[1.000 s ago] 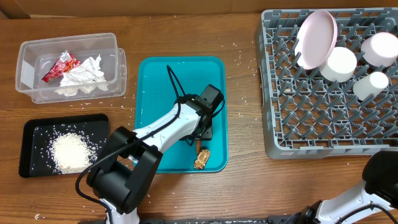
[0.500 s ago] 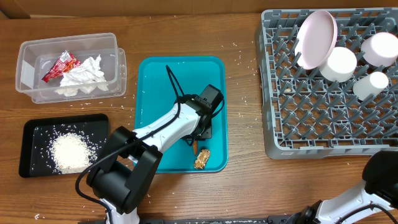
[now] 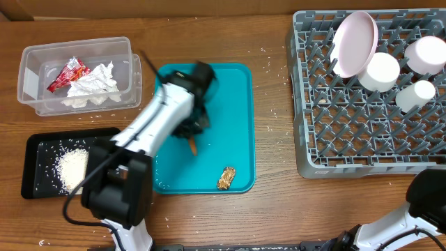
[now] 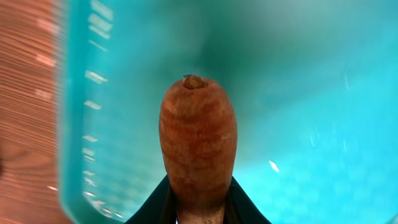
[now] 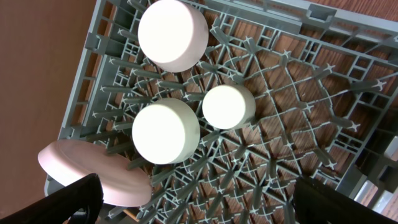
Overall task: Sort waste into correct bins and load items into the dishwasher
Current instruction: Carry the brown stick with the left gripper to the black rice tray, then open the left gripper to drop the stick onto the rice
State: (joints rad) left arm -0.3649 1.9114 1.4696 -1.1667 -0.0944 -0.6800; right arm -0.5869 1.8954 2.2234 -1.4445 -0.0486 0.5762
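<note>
My left gripper [image 3: 193, 131] is shut on the small orange carrot [image 3: 192, 146] and holds it above the left part of the teal tray [image 3: 237, 90]. In the left wrist view the carrot [image 4: 198, 140] sticks out between my fingers [image 4: 199, 214]. The brown food scrap [image 3: 226, 178] lies at the tray's front right. The clear tub [image 3: 31, 77] holds the red wrapper [image 3: 70, 72] and the napkin [image 3: 94, 85]. The black tray [image 3: 42, 150] holds rice [image 3: 75, 169]. The grey rack [image 3: 348, 132] holds the plate [image 3: 355, 43], two bowls [image 3: 380, 72] [image 3: 426, 53] and the cup [image 3: 414, 95]. My right gripper [image 5: 205, 211] is open and empty above the rack [image 5: 298, 93].
Loose rice grains [image 3: 275, 111] are scattered on the wooden table between the teal tray and the rack. The right arm's base [image 3: 425, 202] is at the front right corner. The left arm stretches from the front edge across the teal tray's left side.
My left gripper has lifted the carrot and swung up and to the left, from the tray's front middle towards its back left. The food scrap stayed put.
</note>
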